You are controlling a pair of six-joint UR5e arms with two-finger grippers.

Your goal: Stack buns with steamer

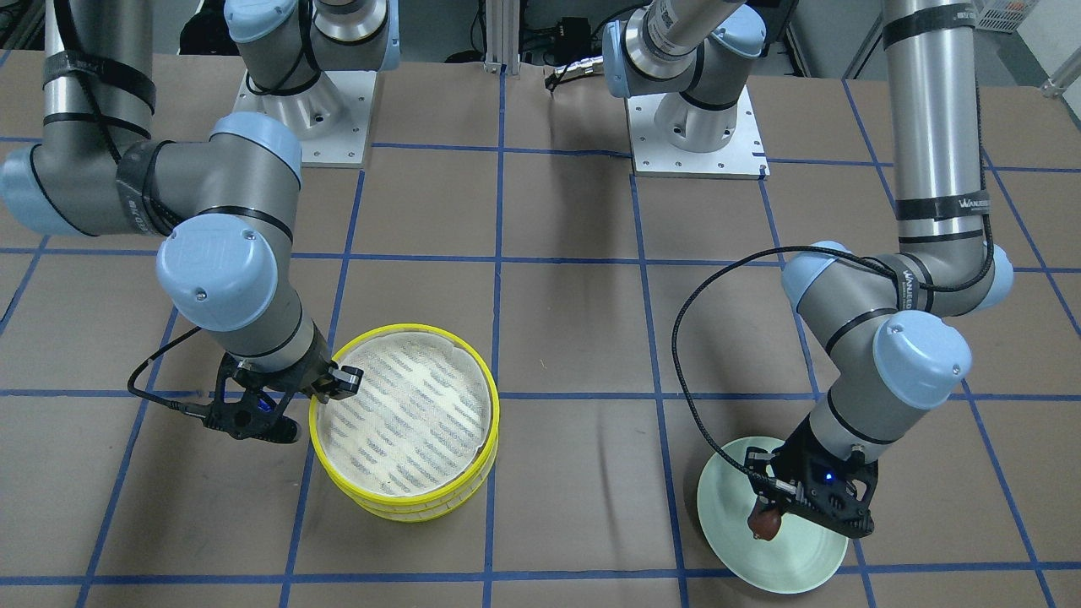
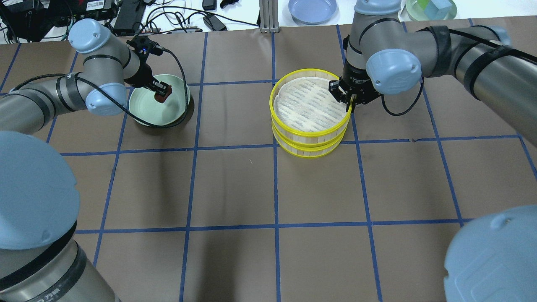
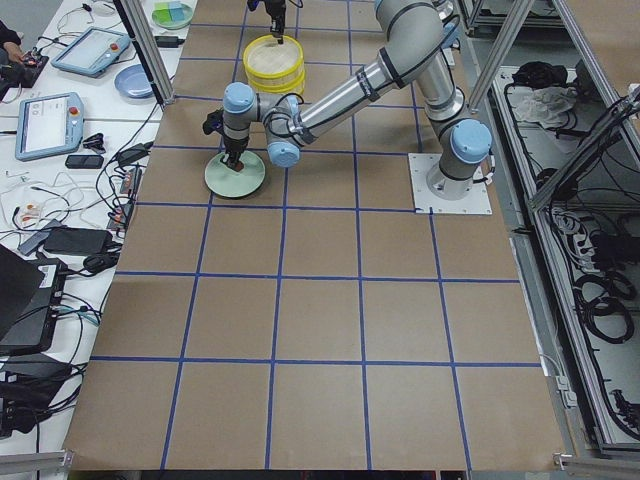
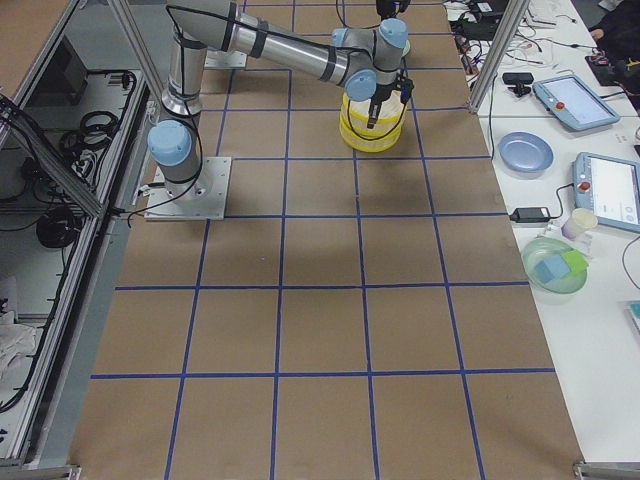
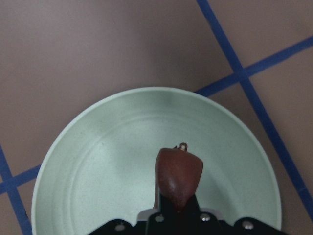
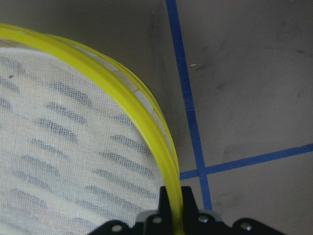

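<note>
My left gripper (image 2: pixel 161 93) is shut on the dark reddish-brown bun (image 5: pixel 178 176) and holds it just over the pale mint-green plate (image 5: pixel 98 171); this also shows in the front view (image 1: pixel 764 523). The two yellow-rimmed steamer tiers stand stacked. The upper tier (image 2: pixel 308 105) shows an empty white cloth base and sits slightly offset on the lower tier (image 2: pixel 310 149). My right gripper (image 2: pixel 348 102) is shut on the upper tier's yellow rim (image 6: pixel 142 122) at its edge. The cream-white bun is hidden or out of view.
The plate (image 2: pixel 147 111) lies at the far left of the table and the steamer (image 1: pixel 405 414) near the far middle. A blue plate (image 2: pixel 312 9) and a green bowl (image 2: pixel 432 8) sit on the side bench beyond the table edge. Both arm bases (image 1: pixel 697 127) stand at the robot side.
</note>
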